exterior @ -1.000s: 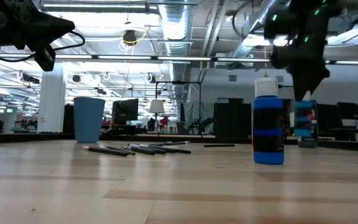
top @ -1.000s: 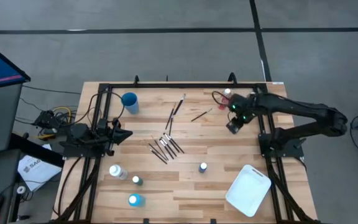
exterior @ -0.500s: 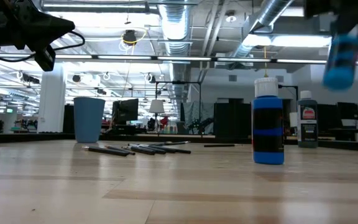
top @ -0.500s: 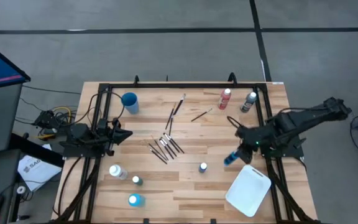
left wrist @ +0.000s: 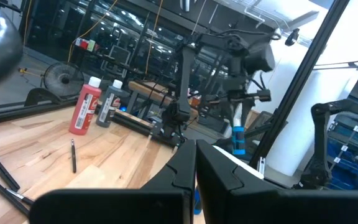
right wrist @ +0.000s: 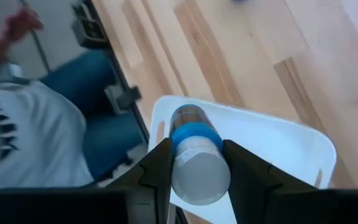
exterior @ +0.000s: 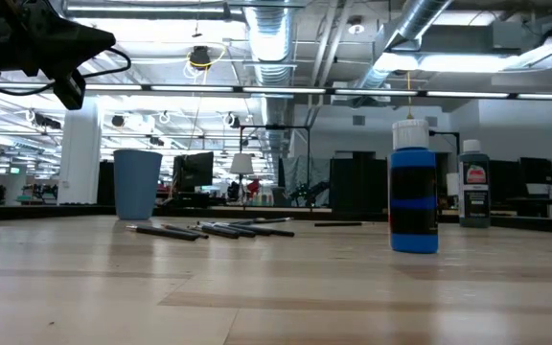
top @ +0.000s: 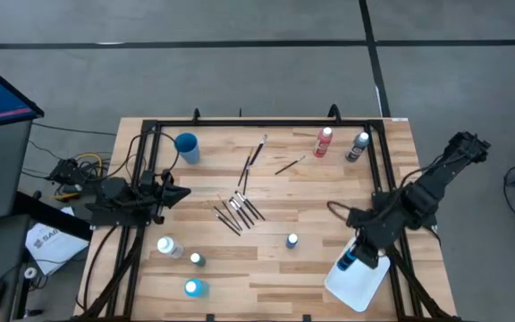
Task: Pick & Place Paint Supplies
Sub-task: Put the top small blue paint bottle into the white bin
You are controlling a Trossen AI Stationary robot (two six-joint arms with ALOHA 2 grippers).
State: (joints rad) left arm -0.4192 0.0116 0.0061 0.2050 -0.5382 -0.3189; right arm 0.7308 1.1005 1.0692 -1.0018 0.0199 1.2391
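Here the right pincer (right wrist: 194,163) clamps a blue, pale-capped paint bottle (right wrist: 194,158).

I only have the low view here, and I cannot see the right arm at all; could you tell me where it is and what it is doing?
Observer: The right gripper is over the white tray, at the table's near right corner.
Operator: Thank you. Is it carrying anything?
Observer: Yes, its fingers are clamped on a blue paint bottle, held above the tray's floor.
Operator: And the left arm?
Observer: The left gripper waits at the table's left edge, fingers together, holding nothing.
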